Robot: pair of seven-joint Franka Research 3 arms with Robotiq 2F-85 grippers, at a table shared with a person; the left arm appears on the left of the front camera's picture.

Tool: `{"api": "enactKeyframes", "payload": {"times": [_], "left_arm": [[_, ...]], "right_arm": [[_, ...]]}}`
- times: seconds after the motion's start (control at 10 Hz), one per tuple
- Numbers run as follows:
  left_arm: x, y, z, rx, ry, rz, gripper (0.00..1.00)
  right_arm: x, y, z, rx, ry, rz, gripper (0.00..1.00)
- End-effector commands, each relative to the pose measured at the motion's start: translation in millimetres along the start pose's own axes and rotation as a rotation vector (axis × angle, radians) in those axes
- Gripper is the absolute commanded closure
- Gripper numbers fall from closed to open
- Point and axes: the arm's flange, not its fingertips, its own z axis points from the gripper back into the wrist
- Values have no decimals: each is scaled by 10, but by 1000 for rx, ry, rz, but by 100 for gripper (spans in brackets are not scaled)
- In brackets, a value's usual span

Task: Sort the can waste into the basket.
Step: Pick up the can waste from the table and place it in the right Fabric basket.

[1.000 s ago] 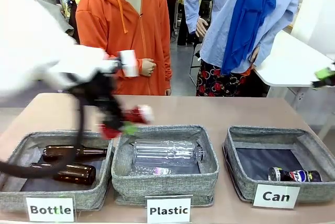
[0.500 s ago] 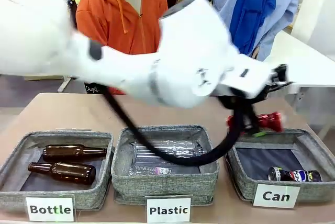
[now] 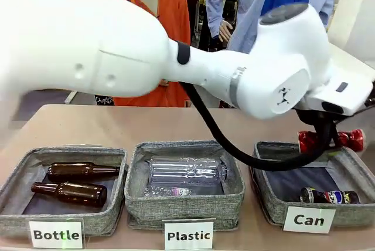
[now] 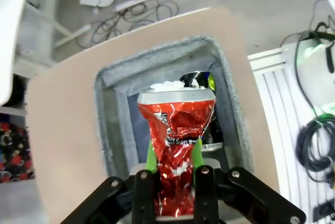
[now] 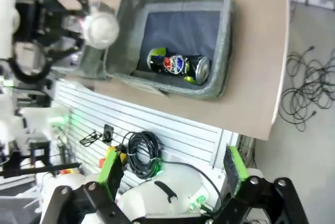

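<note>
Left gripper (image 4: 175, 174): jaws closed hard on the red crushed can (image 4: 177, 145), green pads pressed to its crumpled middle, silver end pointing away from the wrist; the can's lower part shows between the fingers and ends just inside the frame edge. Position: held in the air above the "Can" basket (image 4: 112, 130), whose dark lining shows beneath it in the left wrist view. In the front view the left arm (image 3: 176, 63) sweeps across from picture left and covers most of the upper frame; the gripper itself is largely masked by the arm's last joint and a black cable, and the red can (image 3: 331, 141) shows in two pieces either side of that cable, over the basket's far rim (image 3: 281, 146). Dark can (image 3: 329, 196): lying on its side inside the basket near the front wall; in the left wrist view it is mostly hidden behind the red can. Right gripper (image 5: 172, 174): jaws standing wide apart, holding nothing, raised well off to the side of the table. Its view looks down on the basket (image 5: 222, 41), the dark can (image 5: 178, 65) within, and the left gripper (image 5: 86, 28) end-on, the can's silver end blurred. Plastic bin (image 3: 184, 204): clear bottle (image 3: 186, 172). Bottle bin (image 3: 58, 219): two brown bottles (image 3: 73, 192). A person in an orange hoodie (image 3: 170, 10) stands behind, mostly hidden by the arm.
</note>
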Motion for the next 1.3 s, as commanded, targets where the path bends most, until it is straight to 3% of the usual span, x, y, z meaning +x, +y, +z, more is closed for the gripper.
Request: {"api": "enactKeyframes", "payload": {"times": [0.0,0.3,0.4,0.5,0.7,1.2], "left_arm": [[149,168,-34,-17,26,32,73],[154,173,-27,-4,32,20,73],[153,168,-25,-5,31,17,67],[145,154,-30,-2,35,12,16],[138,152,-13,0,34,3,0],[10,96,171,-3,52,11,0]], "right_arm": [[103,21,-2,-1,42,14,0],[103,21,-2,-1,42,14,0],[103,21,-2,-1,42,14,0],[103,21,-2,-1,42,14,0],[103,21,-2,-1,42,14,0],[103,21,-2,-1,42,14,0]]}}
